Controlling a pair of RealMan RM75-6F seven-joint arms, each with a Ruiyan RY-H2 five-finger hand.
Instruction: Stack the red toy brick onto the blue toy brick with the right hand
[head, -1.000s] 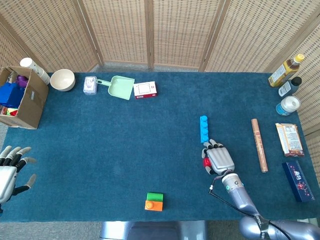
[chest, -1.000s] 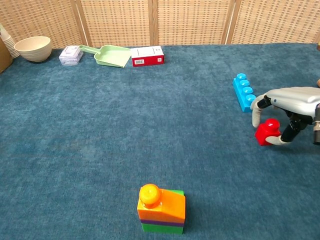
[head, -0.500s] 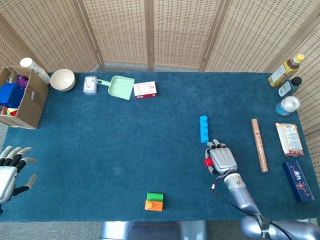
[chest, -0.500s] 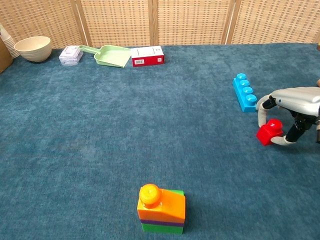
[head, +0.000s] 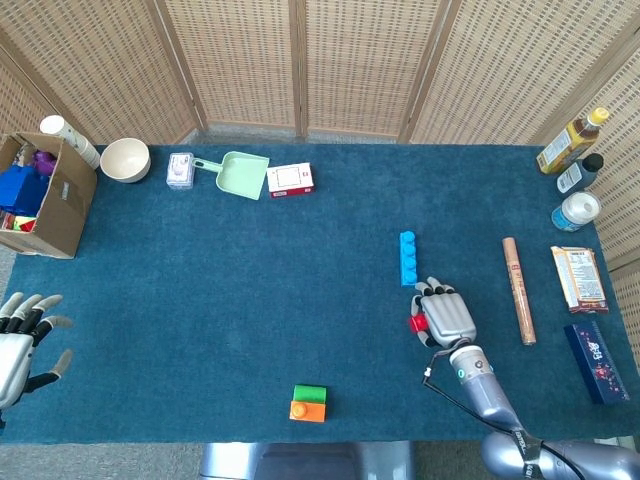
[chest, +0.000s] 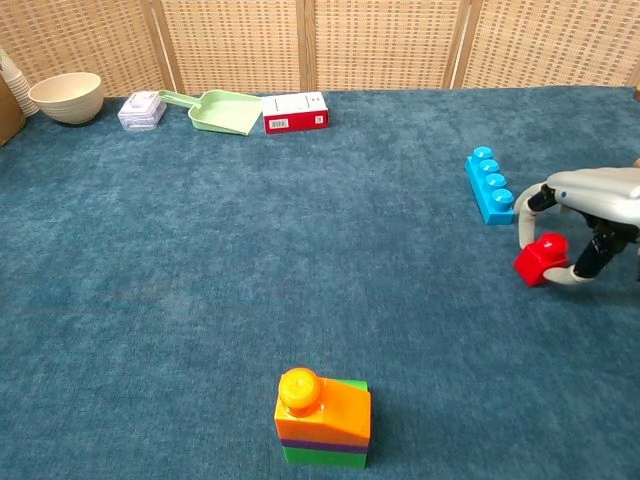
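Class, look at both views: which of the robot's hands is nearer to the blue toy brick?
The right hand. It sits just on the near side of the blue toy brick, holding the red toy brick. The left hand is far off at the table's left edge.

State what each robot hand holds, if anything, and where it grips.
The right hand pinches the red toy brick by its sides; the left hand holds nothing.

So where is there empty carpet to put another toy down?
The widest bare stretch of blue carpet lies between the red-and-white box at the back and the orange-and-green block stack at the front. It is crowded at the right edge by the bottles and packets, and around the right hand holding the red toy brick near the blue toy brick.
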